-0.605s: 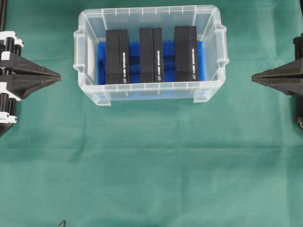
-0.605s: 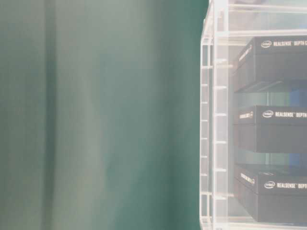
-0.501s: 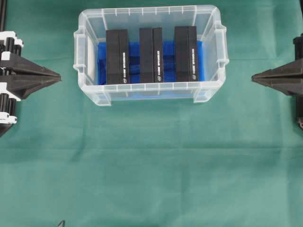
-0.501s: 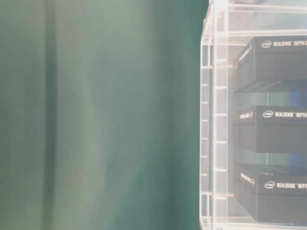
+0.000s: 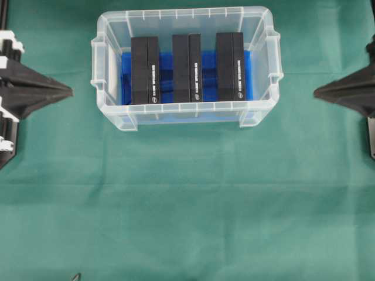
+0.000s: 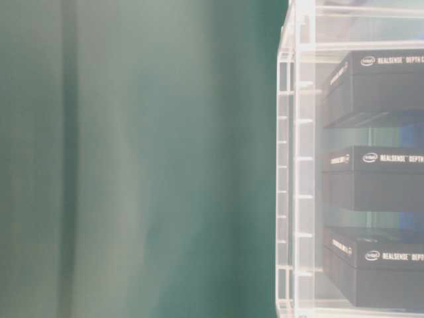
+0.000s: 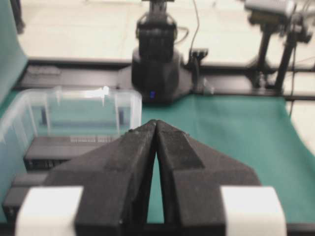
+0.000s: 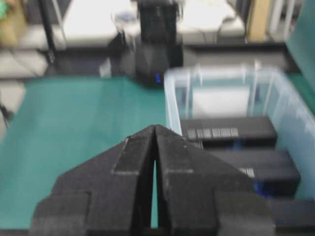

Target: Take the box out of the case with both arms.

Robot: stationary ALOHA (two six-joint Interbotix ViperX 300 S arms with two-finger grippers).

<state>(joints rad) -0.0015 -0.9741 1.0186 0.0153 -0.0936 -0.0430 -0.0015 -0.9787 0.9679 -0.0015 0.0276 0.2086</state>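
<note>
Starting: both arms were rising near the table edges, well apart from the case, no box yet touched as I judged it.
Left gripper (image 5: pixel 69 91): jaws pressed together to a point, holding nothing, aimed across the green cloth (image 5: pixel 187 199) toward the case's left end.
Right gripper (image 5: pixel 316 92): jaws together as well, empty, aimed at the case's right end from the opposite side.
Why so placed: the 2 grippers faced each other with the case between them, a fair starting stance for a lift that needs 1 arm on each side.
Case (image 5: pixel 186 111): clear plastic bin standing upright on the cloth toward the far side, open-topped, blue liner (image 5: pixel 166 76) showing on its floor.
Boxes: 3 black boxes stood on edge in a row inside the case, left box (image 5: pixel 145 70), middle box (image 5: pixel 187 67), right box (image 5: pixel 229 65), with gaps between them; the gaps likely gave room for fingers.
Task's thing: every box was inside the case; which 1 was meant I could not tell.
Far background: the wrist views showed the opposing arm bases and floor beyond, blurred.
Change from the earlier frame: both grippers had shifted slightly outward and upward in the overhead view; case and boxes had not moved.
</note>
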